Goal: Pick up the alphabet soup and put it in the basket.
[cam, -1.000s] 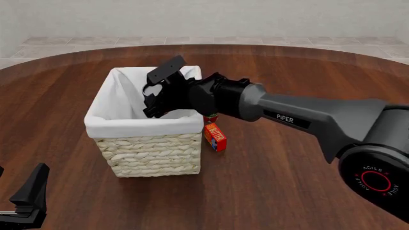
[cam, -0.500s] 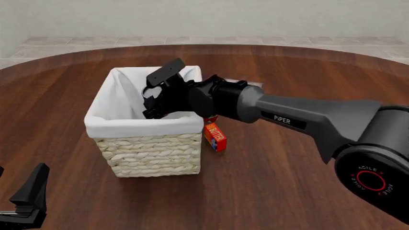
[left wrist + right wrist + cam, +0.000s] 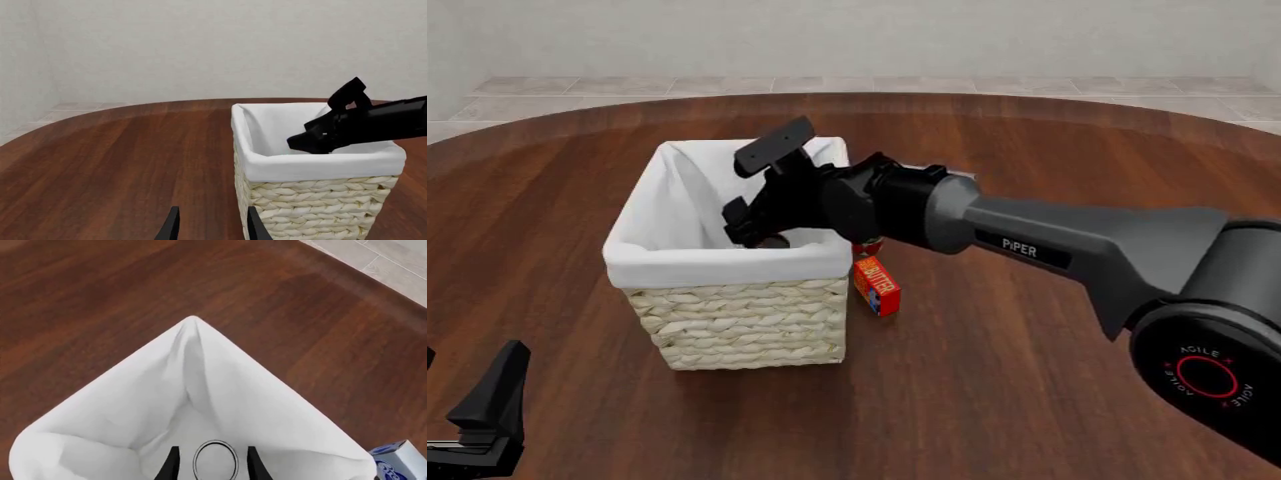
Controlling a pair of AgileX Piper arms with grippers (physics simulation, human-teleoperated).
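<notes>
The right arm's black two-finger gripper (image 3: 751, 222) reaches over the right rim of the large square cream wicker basket (image 3: 742, 318) with the white cloth liner, its fingertips dipped inside the opening. In the right wrist view, the two dark fingers (image 3: 172, 465) stand parted, with the pale silver-white lid of the small cylindrical alphabet soup can (image 3: 215, 461) showing as a ringed circle between them, down in the liner's white folds. A sliver of white cloth shows on each side between the lid and the fingers, so the jaws appear released rather than clamped, though whether the pads touch the can's wall cannot be told.

Just beyond the basket's side wall, below the arm's grey forearm, a small red-and-orange butter box (image 3: 877, 285) lies tilted on the dark brown wooden table (image 3: 1028, 380), with a red can (image 3: 868, 246) partly hidden behind it. A blue-and-white carton corner (image 3: 391, 458) shows at the edge of the right wrist view, outside the basket.

The left arm's black gripper (image 3: 211, 226) hangs low over the table, well apart from the basket, its fingers spread with nothing between them.
</notes>
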